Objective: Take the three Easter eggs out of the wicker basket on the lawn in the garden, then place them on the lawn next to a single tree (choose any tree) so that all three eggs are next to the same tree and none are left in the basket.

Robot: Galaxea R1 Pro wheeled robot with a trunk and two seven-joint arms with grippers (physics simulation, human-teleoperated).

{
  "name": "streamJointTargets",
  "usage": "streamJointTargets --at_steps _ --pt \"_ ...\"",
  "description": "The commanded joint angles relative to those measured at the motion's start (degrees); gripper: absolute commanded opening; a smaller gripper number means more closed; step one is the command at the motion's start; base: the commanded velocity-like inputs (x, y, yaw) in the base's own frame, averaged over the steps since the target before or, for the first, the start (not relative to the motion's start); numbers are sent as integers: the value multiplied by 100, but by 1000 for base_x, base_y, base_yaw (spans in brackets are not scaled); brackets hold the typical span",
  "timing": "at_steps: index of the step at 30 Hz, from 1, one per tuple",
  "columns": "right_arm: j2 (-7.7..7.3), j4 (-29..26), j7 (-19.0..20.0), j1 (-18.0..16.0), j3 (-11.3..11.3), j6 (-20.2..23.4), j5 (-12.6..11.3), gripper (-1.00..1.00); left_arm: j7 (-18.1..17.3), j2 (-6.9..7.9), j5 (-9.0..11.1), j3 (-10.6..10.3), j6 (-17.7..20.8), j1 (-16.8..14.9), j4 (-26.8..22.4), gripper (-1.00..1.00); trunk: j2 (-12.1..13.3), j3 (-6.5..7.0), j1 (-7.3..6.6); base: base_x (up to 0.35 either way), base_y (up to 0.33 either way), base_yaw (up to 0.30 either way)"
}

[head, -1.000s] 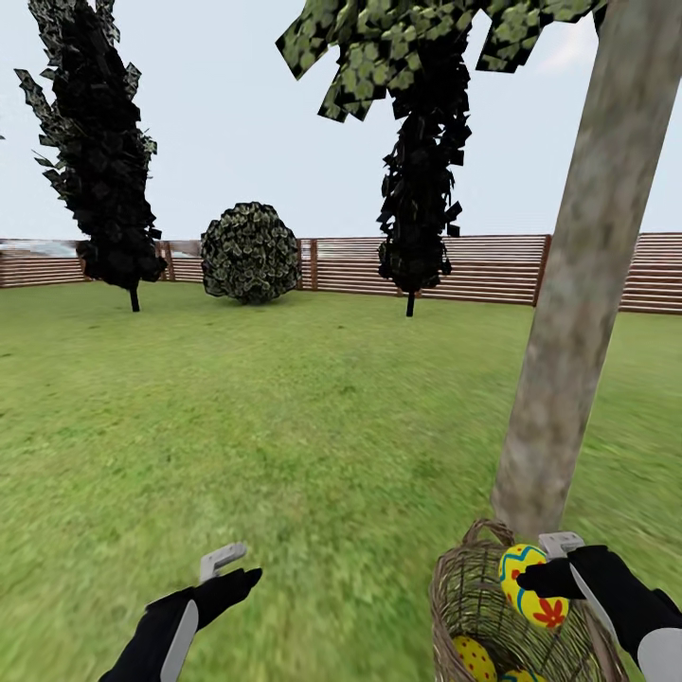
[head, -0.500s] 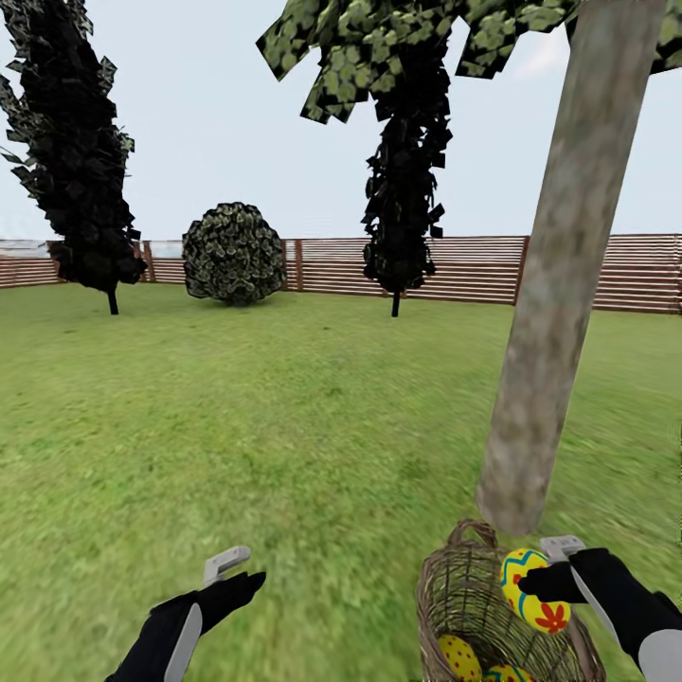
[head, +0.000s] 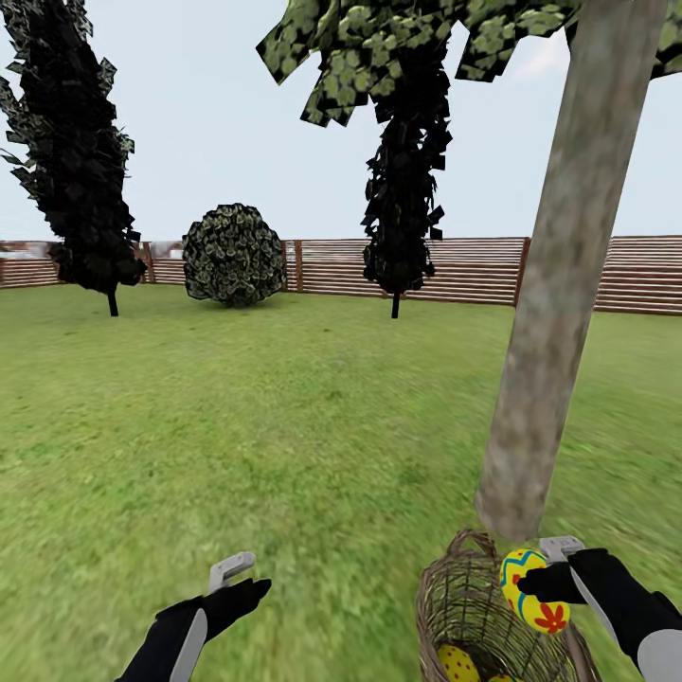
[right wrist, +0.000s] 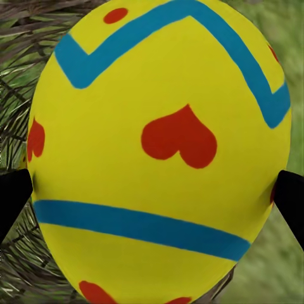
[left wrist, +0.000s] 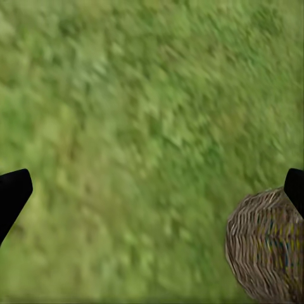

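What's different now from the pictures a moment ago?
Mostly the camera turned a little, sliding the whole garden sideways. The right tool still holds one Easter egg over the wicker basket; the left tool stays open above the lawn.

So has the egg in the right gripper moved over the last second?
No. The held egg sits at the same spot above the wicker basket rim.

No legible text, labels, brand names, numbers or signs appear in any view. The yellow Easter egg [right wrist: 161,152] carries only decorative markings: red heart-like shapes and blue zigzag and straight bands. The tan open-weave wicker basket [head: 464,606] carries no lettering.
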Motion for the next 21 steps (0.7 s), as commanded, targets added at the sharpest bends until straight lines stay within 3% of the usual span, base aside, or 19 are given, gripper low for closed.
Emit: streamJointTargets --at_steps 1,8,21 --pt "-5 -9 36 -2 11 21 48 -100 -14 -8 47 29 47 -4 -8 100 38 12 -23 0 0 0" --pt "-12 -9 46 -2 8 21 47 -100 -14 -4 46 29 40 -4 -8 100 319 137 -177 0 0 -33" --pt "-21 -9 54 -2 0 29 47 -100 -14 -7 46 29 39 -4 1 100 840 371 -463 0 0 -291"
